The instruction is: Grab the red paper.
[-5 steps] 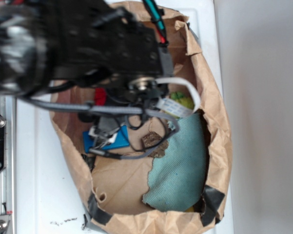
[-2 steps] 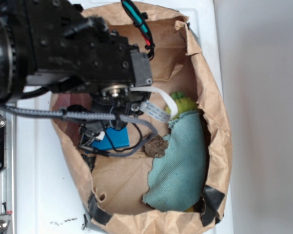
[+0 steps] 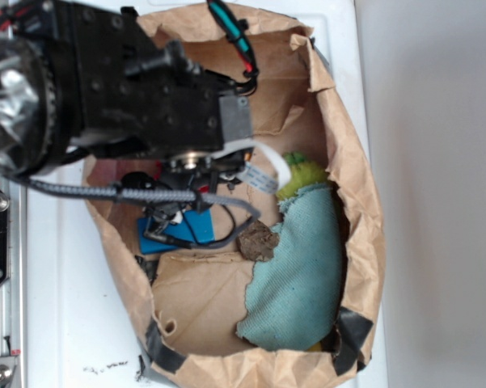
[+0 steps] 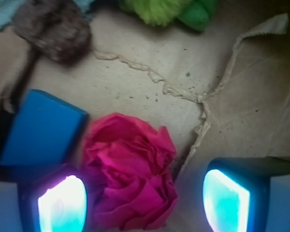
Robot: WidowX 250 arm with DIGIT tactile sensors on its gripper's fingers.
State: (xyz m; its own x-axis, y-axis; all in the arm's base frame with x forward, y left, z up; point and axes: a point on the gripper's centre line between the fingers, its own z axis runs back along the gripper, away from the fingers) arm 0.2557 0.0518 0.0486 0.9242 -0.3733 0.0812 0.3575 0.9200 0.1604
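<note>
Hovering gripper: the black robot gripper (image 4: 144, 198) hangs low over the bag floor, its two glowing fingers (image 4: 62, 205) spread wide apart, nothing clamped between them.
Contact: the left-hand finger in the wrist view sits just beside the paper wad; whether it touches is not clear. The other finger stands apart from it.
Task thing: the bright red crumpled paper wad (image 4: 130, 171) lies on the brown paper between the fingers, closer to the left-hand one; in the exterior view the arm hides it.
Neighbours: a flat blue rectangular block (image 4: 41, 128) lies just beside the wad; a small brown lumpy wad (image 4: 53, 26) sits beyond the block; a fuzzy yellow-green lump (image 4: 169, 9) lies at the far edge.
Surface: a wide-open brown paper bag (image 3: 352, 186), torn and wrinkled inside, holds a teal woven cloth (image 3: 299, 271).
Room: the bag rests on a white tabletop (image 3: 65, 323), with a pale wall to one side.
</note>
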